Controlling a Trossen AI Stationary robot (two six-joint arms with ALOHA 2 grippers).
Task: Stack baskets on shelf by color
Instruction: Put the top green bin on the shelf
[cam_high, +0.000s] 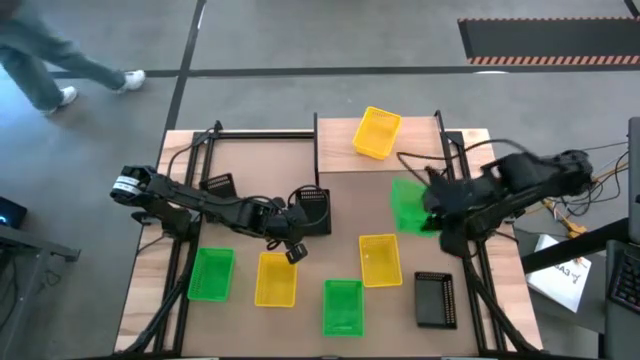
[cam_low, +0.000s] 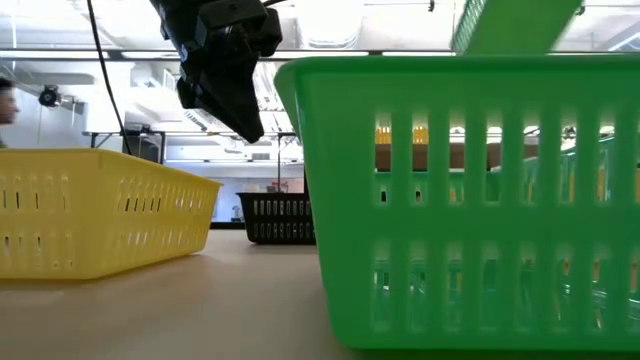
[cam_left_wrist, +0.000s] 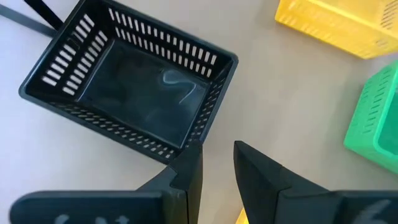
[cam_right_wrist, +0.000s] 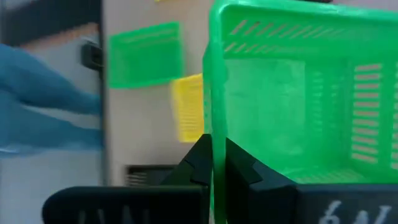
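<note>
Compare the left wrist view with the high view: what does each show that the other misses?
Only the left wrist view shows the black basket close up: empty, upright, just beyond the left gripper, whose fingers stand open. Only the high view shows the shelf with one yellow basket on it, the right gripper shut on a green basket, and a second black basket near the right front. Both show the left gripper beside the same black basket.

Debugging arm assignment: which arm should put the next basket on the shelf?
Right. Its gripper is shut on the green basket beside the shelf. The left gripper is open, empty, near the black basket.
</note>
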